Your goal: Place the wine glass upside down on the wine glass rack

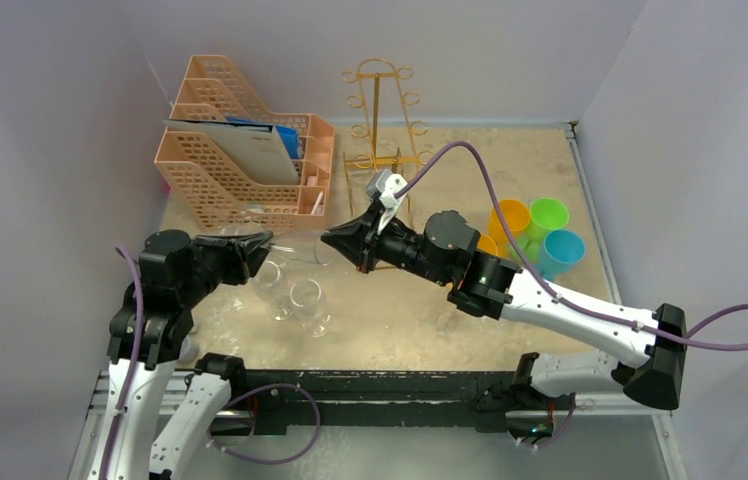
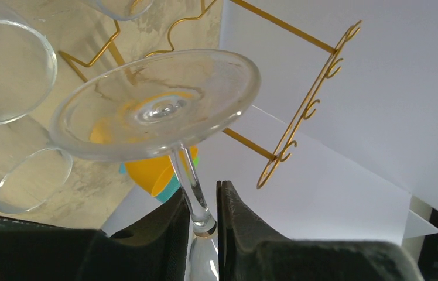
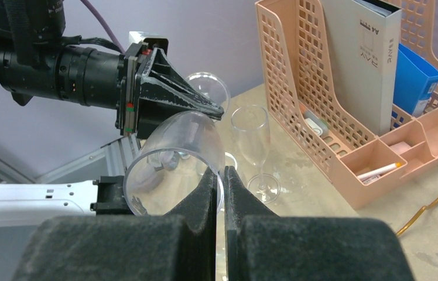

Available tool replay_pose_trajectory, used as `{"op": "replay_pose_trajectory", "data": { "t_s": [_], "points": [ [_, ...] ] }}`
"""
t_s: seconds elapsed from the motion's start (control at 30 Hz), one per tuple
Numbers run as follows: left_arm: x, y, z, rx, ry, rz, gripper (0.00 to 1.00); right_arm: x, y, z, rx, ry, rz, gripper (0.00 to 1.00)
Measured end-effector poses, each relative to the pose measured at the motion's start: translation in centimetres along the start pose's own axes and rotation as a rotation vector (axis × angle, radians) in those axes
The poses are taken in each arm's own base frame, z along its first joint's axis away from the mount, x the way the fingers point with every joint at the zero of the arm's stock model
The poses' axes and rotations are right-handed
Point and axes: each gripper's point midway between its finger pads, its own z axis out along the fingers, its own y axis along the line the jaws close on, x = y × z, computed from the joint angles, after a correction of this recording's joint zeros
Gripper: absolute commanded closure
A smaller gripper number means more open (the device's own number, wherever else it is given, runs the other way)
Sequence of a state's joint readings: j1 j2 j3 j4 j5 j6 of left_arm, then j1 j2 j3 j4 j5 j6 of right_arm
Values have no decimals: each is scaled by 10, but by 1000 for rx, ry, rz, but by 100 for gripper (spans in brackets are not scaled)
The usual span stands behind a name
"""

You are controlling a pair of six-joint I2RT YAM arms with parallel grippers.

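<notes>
1. The glass (image 1: 295, 249) hangs on its side at centre-left of the overhead view, between the two grippers. Other glasses (image 1: 290, 295) stand on the counter (image 1: 400, 310) just below it in the frame.
2. The right gripper (image 3: 221, 174) is clenched. It pinches the wall of the bowl at the rim, at the lower middle of its wrist view.
3. The left gripper (image 2: 203, 196) has its fingers tight on either side of the stem, just where the stem meets the bowl. It looks to be grasping the glass, and the foot faces that camera.
4. The rack (image 1: 383, 120) stands at the upper middle of the overhead view, just right of the organizer (image 1: 245, 150) and well apart from the glass.
5. The step in hand, as I judge it, is a handover from a bowl hold to a stem hold, so the glass can travel bowl-down.
6. The next move likely calls for the right gripper to let go and back off without dragging the rim.
7. The left gripper would then turn the glass bowl-down and carry it toward the upper middle. There it would slide the stem into a hook so the foot rests on the ring.
8. The thin stem could slip or twist in the left gripper once the right gripper lets go.
</notes>
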State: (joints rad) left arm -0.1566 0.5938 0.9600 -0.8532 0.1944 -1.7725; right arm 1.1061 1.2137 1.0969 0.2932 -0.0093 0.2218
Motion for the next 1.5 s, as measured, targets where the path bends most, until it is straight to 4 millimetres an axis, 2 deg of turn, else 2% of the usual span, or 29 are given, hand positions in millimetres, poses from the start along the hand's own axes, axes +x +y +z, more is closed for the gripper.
{"op": "replay_pose_trajectory", "data": {
  "t_s": [0.07, 0.13, 0.3, 0.47, 0.63, 0.73, 0.83, 0.93, 1.03, 1.2, 1.4, 1.5],
  "points": [
    [-1, -1, 0, 2, -5, -20, 100, 2, 1, 0, -10, 6, -8, 100],
    [-4, -4, 1, 11, -17, -41, 100, 5, 1, 0, -11, 14, -14, 100],
    [-5, -2, 1, 5, -25, -39, 100, 9, 2, 0, -18, 21, -10, 68],
    [-5, 0, 1, 4, -26, 12, 100, 5, 5, -7, -24, 15, 15, 53],
    [-12, 1, -2, 22, -72, 116, 100, -7, 8, -28, -22, 9, 30, 46],
    [-16, -6, -6, 43, -102, 231, 100, -19, 12, -51, -27, -11, 32, 45],
    [-15, -24, -14, 96, -121, 405, 100, -25, 13, -70, -22, -24, 35, 45],
    [-10, -45, -18, 162, -122, 598, 100, -27, 12, -80, -8, -19, 47, 45],
    [-5, -62, -19, 220, -118, 799, 100, -19, 7, -83, 23, 13, 66, 45],
    [9, -93, -18, 385, -104, 1117, 100, 6, -1, -83, 76, 120, 102, 41],
    [25, -141, 14, 529, -69, 1415, 100, 17, -7, -90, 127, 188, 132, 39],
    [30, -162, 46, 604, -48, 1503, 100, 20, -12, -96, 170, 199, 169, 38]
  ]
}}
